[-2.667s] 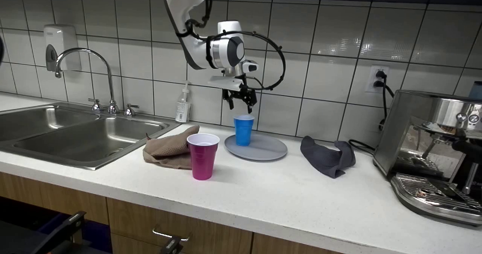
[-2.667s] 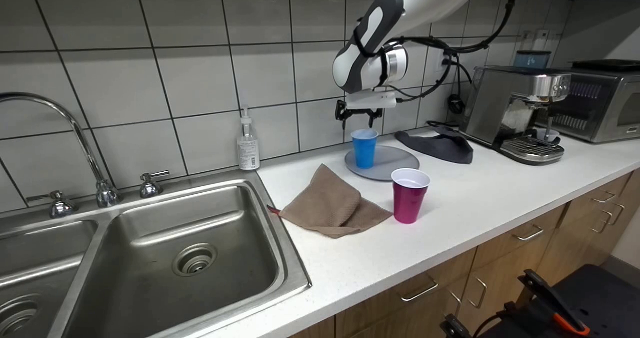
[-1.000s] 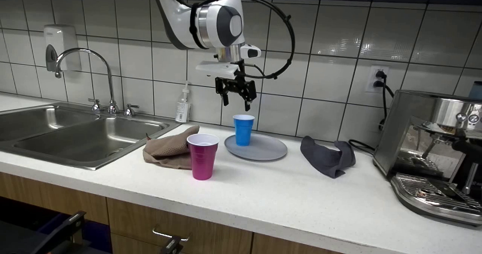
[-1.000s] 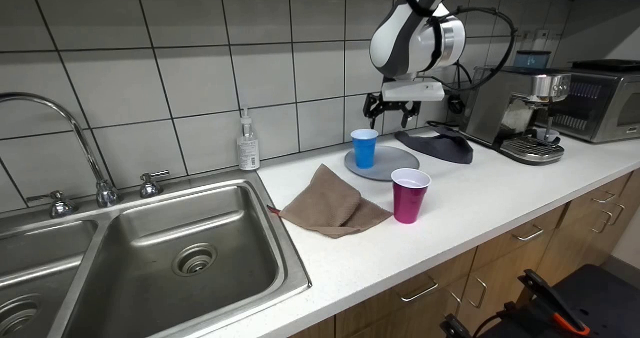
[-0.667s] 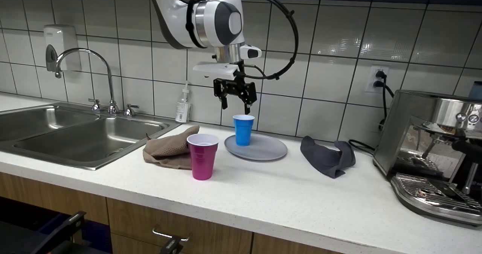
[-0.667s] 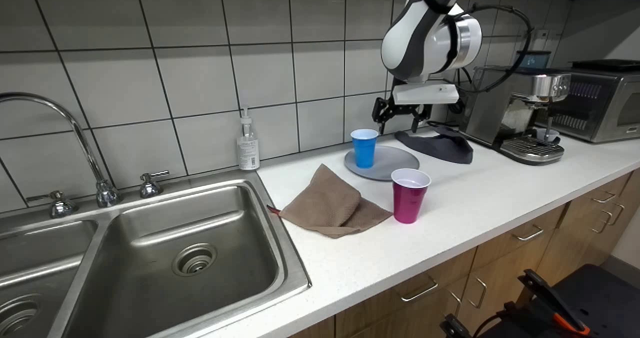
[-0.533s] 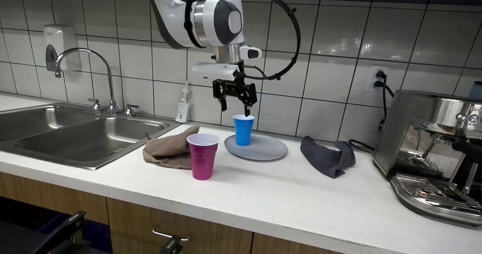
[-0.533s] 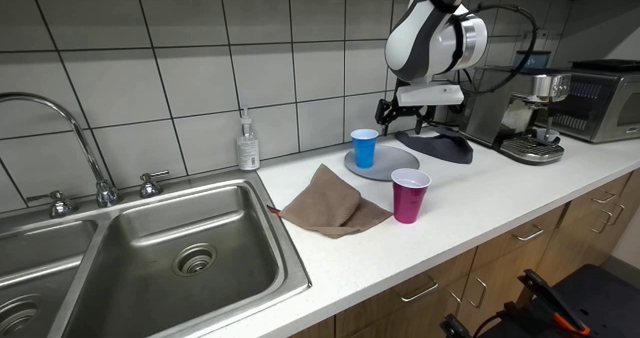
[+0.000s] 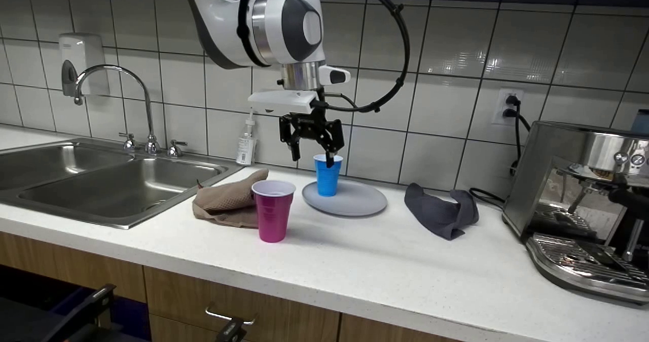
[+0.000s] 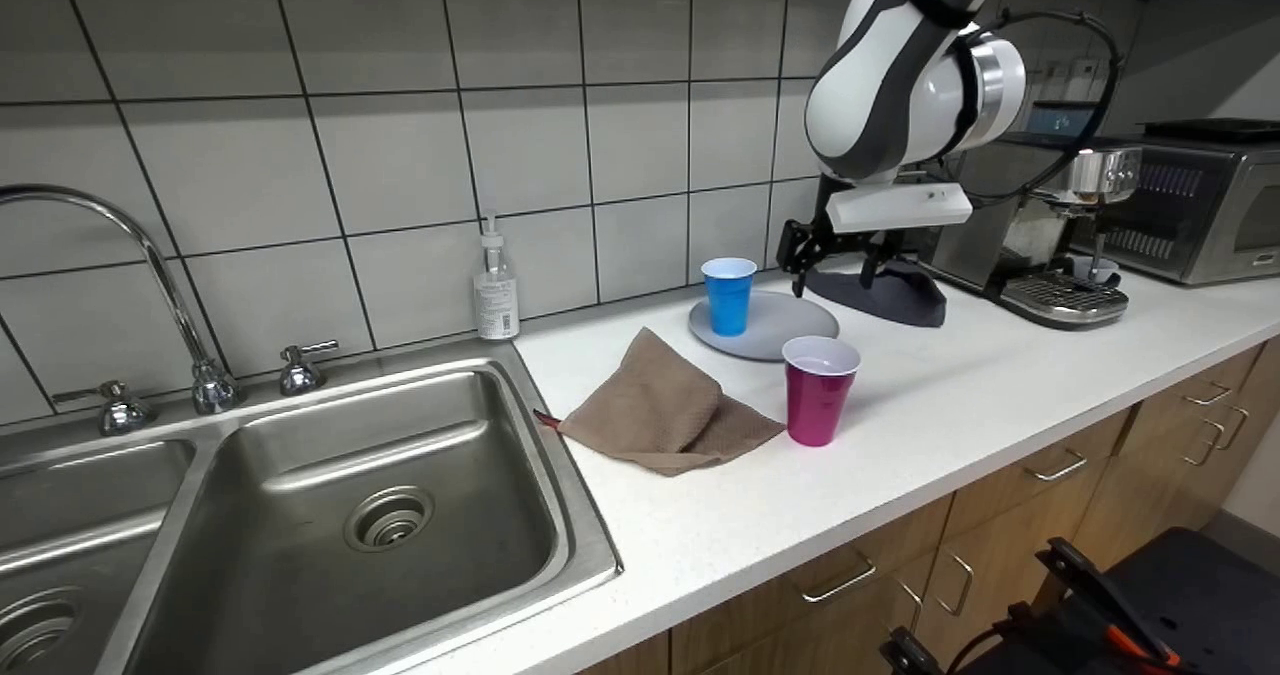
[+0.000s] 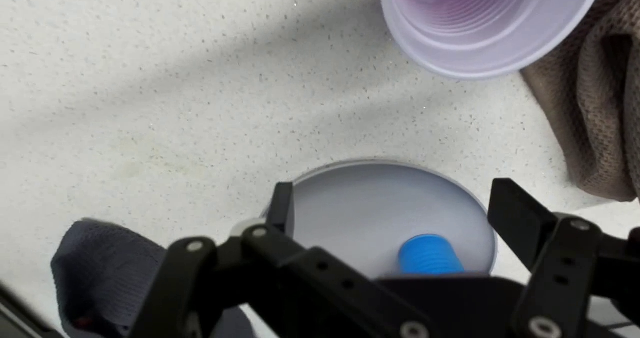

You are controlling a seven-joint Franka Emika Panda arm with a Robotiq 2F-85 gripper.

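My gripper (image 9: 312, 158) is open and holds nothing. It hangs above the counter near a small blue cup (image 9: 327, 184), which stands upright on a round grey plate (image 9: 357, 200). In an exterior view the gripper (image 10: 832, 283) appears right of the blue cup (image 10: 729, 305). In the wrist view the plate (image 11: 350, 213) shows between the open fingers (image 11: 395, 203), and the gripper body hides part of the blue cup (image 11: 430, 255). A larger magenta cup (image 9: 274, 214) with a white inside stands upright in front of the plate; its mouth (image 11: 465, 47) shows in the wrist view.
A brown cloth (image 9: 225, 202) lies beside the magenta cup. A dark grey cloth (image 9: 441, 211) lies right of the plate. A steel sink (image 10: 560, 595), a soap bottle (image 10: 496, 295), a tiled wall (image 10: 640, 135) and an espresso machine (image 9: 563, 180) surround the area. A cable loops from the arm.
My gripper has moved away from the wall, from over the blue cup toward the counter's front, and a little higher. It stays open. Cups, plate and cloths have not moved.
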